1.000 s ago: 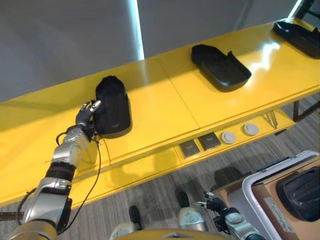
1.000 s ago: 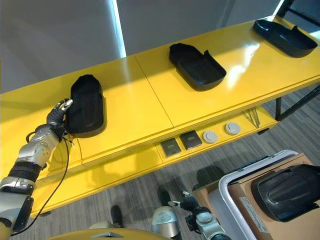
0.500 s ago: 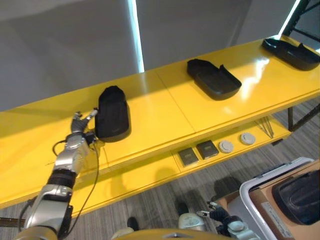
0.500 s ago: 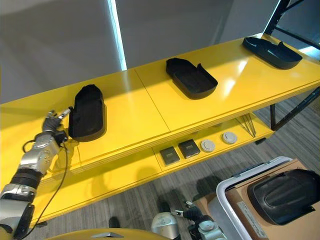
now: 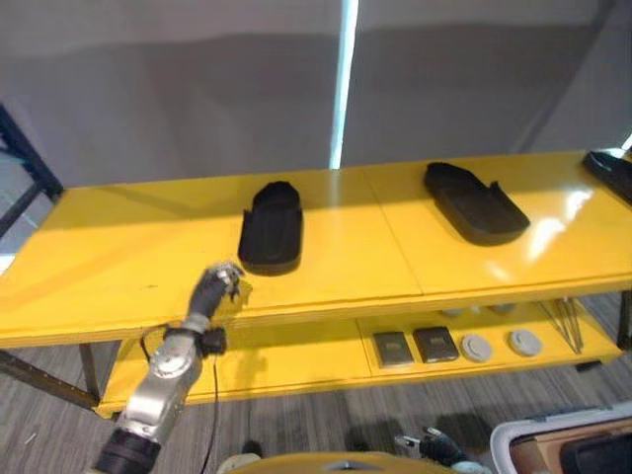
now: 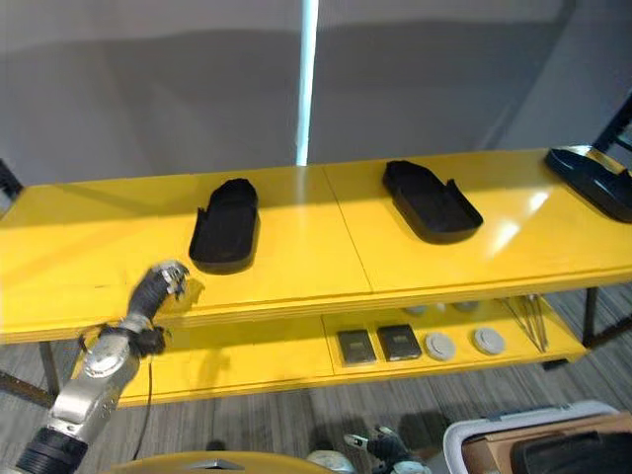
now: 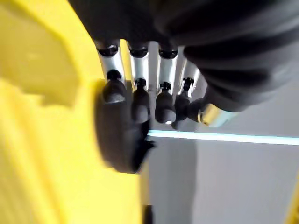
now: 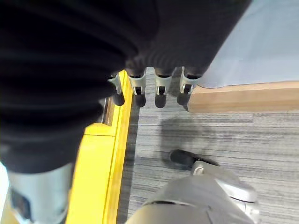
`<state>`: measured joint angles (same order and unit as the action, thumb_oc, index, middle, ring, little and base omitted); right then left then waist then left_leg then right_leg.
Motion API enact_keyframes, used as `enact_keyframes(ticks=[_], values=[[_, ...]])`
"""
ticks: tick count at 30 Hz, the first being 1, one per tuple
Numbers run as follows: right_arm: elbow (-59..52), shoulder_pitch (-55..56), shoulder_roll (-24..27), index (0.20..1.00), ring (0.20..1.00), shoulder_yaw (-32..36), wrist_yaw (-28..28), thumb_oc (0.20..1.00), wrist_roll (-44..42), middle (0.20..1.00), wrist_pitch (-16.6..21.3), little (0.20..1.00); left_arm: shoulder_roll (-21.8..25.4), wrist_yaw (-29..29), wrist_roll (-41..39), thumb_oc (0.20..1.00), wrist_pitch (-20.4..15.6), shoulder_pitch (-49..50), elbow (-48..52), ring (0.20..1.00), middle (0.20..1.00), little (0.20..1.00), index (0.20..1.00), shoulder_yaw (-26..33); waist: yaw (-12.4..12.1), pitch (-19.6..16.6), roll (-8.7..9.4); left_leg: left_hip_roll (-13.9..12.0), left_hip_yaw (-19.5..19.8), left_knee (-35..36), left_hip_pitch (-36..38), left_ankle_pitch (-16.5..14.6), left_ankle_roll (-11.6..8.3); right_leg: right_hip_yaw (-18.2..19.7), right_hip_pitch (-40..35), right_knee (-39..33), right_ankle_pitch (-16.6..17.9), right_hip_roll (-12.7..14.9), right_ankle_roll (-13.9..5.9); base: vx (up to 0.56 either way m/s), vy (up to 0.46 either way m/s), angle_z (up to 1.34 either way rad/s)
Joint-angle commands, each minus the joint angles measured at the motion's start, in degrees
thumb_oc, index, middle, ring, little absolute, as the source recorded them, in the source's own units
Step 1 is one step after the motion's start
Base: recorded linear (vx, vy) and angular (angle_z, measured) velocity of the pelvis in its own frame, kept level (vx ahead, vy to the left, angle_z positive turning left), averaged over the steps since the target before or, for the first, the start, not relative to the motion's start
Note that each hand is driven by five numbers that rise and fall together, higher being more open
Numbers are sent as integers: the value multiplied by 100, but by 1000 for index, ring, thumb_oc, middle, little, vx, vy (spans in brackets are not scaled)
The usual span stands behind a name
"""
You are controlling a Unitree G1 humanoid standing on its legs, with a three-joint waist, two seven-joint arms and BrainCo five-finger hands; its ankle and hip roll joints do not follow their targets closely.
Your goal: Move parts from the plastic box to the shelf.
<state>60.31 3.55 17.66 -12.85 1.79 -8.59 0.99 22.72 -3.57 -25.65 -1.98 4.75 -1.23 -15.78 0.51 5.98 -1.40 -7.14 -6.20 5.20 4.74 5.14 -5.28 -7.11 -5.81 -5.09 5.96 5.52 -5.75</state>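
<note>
Left hand (image 5: 215, 287) hangs with fingers curled on nothing at the yellow shelf's (image 5: 118, 257) front edge | nearest black part (image 5: 272, 227) lies on the shelf beyond the hand, apart | second part (image 5: 474, 202) farther right | right hand (image 8: 154, 88) over floor, fingers spread open, empty

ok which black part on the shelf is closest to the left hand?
The leftmost black part, just beyond the left hand; the middle part and the far-right part lie further along.
</note>
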Motion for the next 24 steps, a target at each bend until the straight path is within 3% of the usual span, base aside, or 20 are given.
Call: enact_keyframes(ticks=[1, 5, 10, 14, 17, 18, 24], values=[[259, -478, 4, 1000, 1000, -47, 9, 1000, -290, 1000, 142, 1000, 112, 0, 74, 200, -384, -575, 292, 200, 200, 200, 200, 100, 66, 326, 155, 43, -154, -20, 339, -455, 191, -218, -420, 9, -426, -43, 88, -21, 5, 11], [292, -590, -80, 1000, 1000, -198, -32, 1000, -373, 1000, 303, 1000, 179, -191, 76, 200, -873, -676, -30, 200, 200, 200, 200, -96, 61, 288, 149, 75, -198, -20, 298, -474, 211, -261, -373, 9, -406, -7, 47, -28, 12, 7], [299, -583, -115, 1000, 1000, -289, -64, 1000, -277, 1000, 274, 1000, 177, -133, 68, 200, -1042, -1009, -165, 200, 200, 200, 200, -112, 159, 238, 137, 60, -281, -20, 304, -474, 208, -216, -342, 9, -385, -3, 26, -2, 3, -1], [275, -452, -114, 1000, 1000, -355, -73, 1000, -79, 1000, 178, 1000, 104, -19, -115, 200, -1082, -1698, -276, 200, 200, 200, 200, -41, 383, 187, 131, 32, -420, -20, 354, -491, 206, -73, -306, 9, -350, -11, -15, 40, 2, -14], [293, -418, -84, 1000, 1000, -332, -79, 1000, -16, 1000, 92, 1000, 46, -146, -4, 200, -792, -1914, -206, 200, 200, 200, 200, 37, 453, 177, 134, 7, -469, -20, 369, -497, 199, -27, -294, 9, -346, -16, -25, 37, -9, -17], [316, -380, -58, 1000, 1000, -307, -73, 1000, -16, 1000, 42, 1000, 5, -160, -135, 200, -521, -2044, -178, 200, 200, 200, 200, 53, 507, 175, 130, -10, -495, -20, 381, -498, 193, 8, -285, 9, -344, -19, -40, 39, -14, -27], [340, -302, -35, 1000, 1000, -294, -92, 1000, 51, 1000, 40, 1000, -142, -326, -133, 200, 3, -2310, -472, 200, 200, 200, 200, -51, 636, 178, 155, -34, -597, -20, 409, -513, 192, 82, -256, 9, -336, -36, -53, 21, -11, -10]])
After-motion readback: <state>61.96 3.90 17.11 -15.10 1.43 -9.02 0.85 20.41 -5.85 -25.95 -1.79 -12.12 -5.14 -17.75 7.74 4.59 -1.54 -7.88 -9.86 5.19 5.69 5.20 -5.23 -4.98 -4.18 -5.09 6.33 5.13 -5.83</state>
